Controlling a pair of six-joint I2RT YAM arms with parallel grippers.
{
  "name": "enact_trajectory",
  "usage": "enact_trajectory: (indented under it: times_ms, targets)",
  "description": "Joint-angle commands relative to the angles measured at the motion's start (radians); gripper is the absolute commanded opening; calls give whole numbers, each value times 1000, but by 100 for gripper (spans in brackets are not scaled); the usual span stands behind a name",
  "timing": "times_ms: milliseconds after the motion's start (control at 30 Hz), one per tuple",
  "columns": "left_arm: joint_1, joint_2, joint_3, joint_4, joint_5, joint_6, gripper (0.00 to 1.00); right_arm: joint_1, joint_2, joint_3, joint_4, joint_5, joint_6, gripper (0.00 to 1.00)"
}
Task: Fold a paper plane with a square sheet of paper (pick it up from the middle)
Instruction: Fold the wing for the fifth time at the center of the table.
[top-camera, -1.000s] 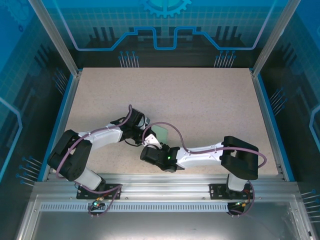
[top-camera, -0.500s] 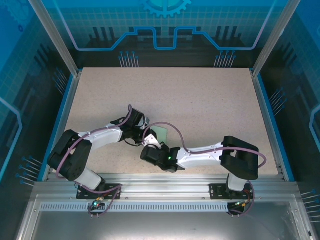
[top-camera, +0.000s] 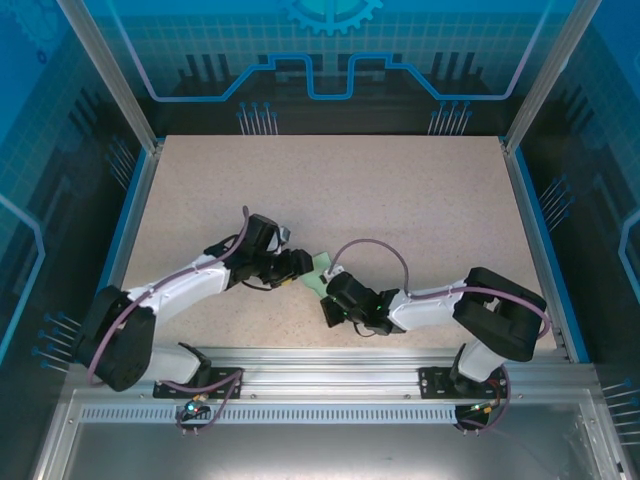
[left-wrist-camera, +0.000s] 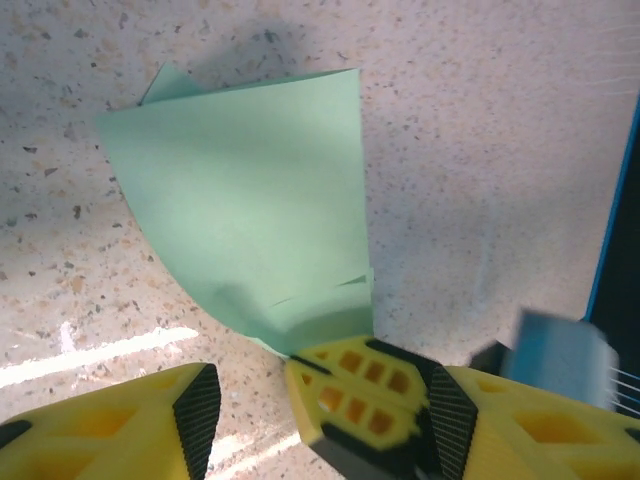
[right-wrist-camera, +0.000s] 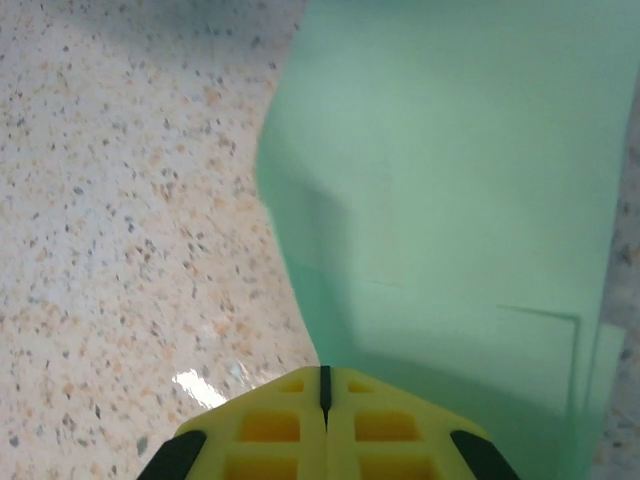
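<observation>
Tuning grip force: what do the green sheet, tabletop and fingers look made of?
The sheet: thin matte paper, likely; it creases and curls. The tabletop: speckled beige, stone-like laminate or composite, slight sheen. The fingers: yellow moulded plastic or rubber, pocketed; cannot tell which.

Far table (top-camera: 400, 190) open, left tool (top-camera: 300, 266) and right tool (top-camera: 326, 288) seemingly crowd folded sheet (top-camera: 321, 264)

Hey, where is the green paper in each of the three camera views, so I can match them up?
Top external: green paper sits just below the picture's centre.
Left wrist: green paper covers the centre and upper left.
Right wrist: green paper takes up the upper right, running down into the shut right claw.
Shared landmark: the speckled tabletop beneath it.
</observation>
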Motion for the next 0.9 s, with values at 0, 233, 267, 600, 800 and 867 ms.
enact_trajectory:
  times_ms: [0,233,267,600,800,867]
  targets:
    - [-3,-46,-33,5,-8,-6,61,-43,-23,-51,177,-170,79,4]
    - [-33,-73,-83,57,9,-33,62,-130,-55,-92,257,-304,151,5]
    - [-48,-72,-88,71,8,-38,61,-141,-53,-94,258,-319,164,5]
    - [-98,60,-63,202,-8,-87,68,-233,-20,-133,382,-451,238,7]
    - [-94,140,5,151,-60,-100,78,-232,-25,-130,360,-453,191,6]
    - [-93,185,22,173,-53,-113,79,-230,-27,-132,355,-448,179,7]
